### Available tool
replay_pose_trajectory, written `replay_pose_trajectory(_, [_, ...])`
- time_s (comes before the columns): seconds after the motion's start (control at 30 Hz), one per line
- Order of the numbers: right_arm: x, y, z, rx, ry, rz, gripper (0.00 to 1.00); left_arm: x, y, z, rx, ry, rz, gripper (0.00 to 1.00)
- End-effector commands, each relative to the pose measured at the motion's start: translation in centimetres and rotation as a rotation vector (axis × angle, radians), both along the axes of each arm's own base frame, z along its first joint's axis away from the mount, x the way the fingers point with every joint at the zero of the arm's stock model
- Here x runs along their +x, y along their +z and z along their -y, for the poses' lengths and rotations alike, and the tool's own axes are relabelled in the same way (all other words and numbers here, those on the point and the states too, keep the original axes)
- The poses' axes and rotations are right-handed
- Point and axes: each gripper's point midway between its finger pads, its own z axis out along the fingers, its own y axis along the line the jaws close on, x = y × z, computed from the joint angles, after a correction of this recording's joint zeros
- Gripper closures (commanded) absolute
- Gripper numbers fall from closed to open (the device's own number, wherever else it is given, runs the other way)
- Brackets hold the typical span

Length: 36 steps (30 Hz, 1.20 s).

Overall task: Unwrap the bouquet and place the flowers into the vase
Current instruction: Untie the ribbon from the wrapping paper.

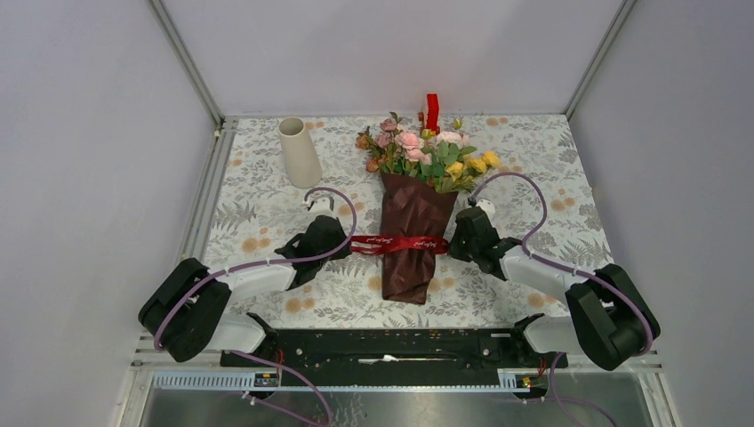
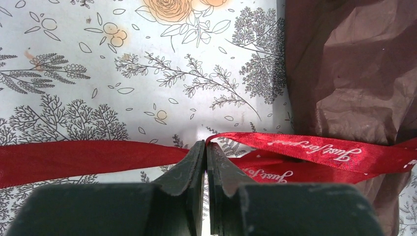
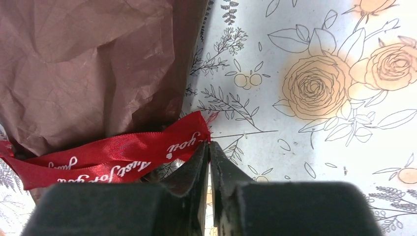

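1. A bouquet [image 1: 416, 191] lies flat at the middle of a table covered in a white tablecloth printed with grey leaves and orange roses [image 1: 533, 178].
2. Its pink, peach, yellow and brown artificial flowers with green leaves [image 1: 427, 151] point toward the far edge of the table. The narrow end of its dark red crinkled wrapping paper [image 1: 411, 218] points toward the 2 arm bases.
3. A red satin ribbon with white script lettering [image 1: 397, 243] crosses the paper about halfway down. It runs sideways, and 1 tail sticks out on each side.
4. The left gripper [image 2: 206, 147] sits just left of the wrapper, low over the cloth. Its 2 black fingers are clenched on the ribbon, which carries on past them to the left.
5. The right gripper [image 3: 208, 150] sits just right of the wrapper. Its 2 fingers are pressed together, and the very end of the ribbon's right tail appears to be pinched at their tips.
6. A tall cream-white tapered vase [image 1: 299, 153] stands upright at the far left of the table, well apart from the bouquet and both grippers.
7. A small red upright block [image 1: 432, 111] stands at the far edge, just behind the blooms.
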Motion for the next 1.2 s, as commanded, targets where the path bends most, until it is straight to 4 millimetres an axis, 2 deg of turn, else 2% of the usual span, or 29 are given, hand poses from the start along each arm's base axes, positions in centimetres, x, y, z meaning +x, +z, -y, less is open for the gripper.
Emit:
replay_pose_trajectory(0.0, [-0.1,1.1,1.2,-0.029,-0.006,0.027,0.82,0.8,1.4,0.5,-0.046,-0.015,0.059,0.89])
replay_pose_trajectory(0.07, [-0.1,1.8,1.4,-0.045,0.010,0.042,0.72,0.8,1.5,0.8,-0.043,-0.039,0.062,0.86])
replay_pose_trajectory(0.23, [0.3,4.4,2.1,-0.078,0.038,0.104,0.56,0.7,1.6,1.6,-0.052,-0.090,0.060,0.85])
replay_pose_trajectory(0.37, [0.6,6.3,0.3,-0.039,0.156,0.152,0.42,0.7,1.5,1.8,-0.053,-0.102,0.060,0.85])
replay_pose_trajectory(0.47, [1.0,6.9,-0.9,-0.014,0.209,0.163,0.37,0.7,1.6,1.9,-0.055,-0.104,0.061,0.85])
replay_pose_trajectory(0.63, [2.3,7.4,-3.1,0.048,0.264,0.171,0.34,0.6,1.6,1.8,-0.057,-0.104,0.060,0.86])
replay_pose_trajectory(0.77, [3.2,7.1,-4.6,0.080,0.294,0.155,0.32,0.6,1.6,1.8,-0.056,-0.104,0.061,0.86])
replay_pose_trajectory(0.9, [3.2,6.2,-5.1,0.100,0.301,0.119,0.31,0.5,1.6,1.6,-0.050,-0.100,0.062,0.86])
replay_pose_trajectory(1.17, [2.5,4.7,-4.8,0.108,0.266,0.074,0.51,0.5,1.5,1.4,-0.043,-0.095,0.063,0.86])
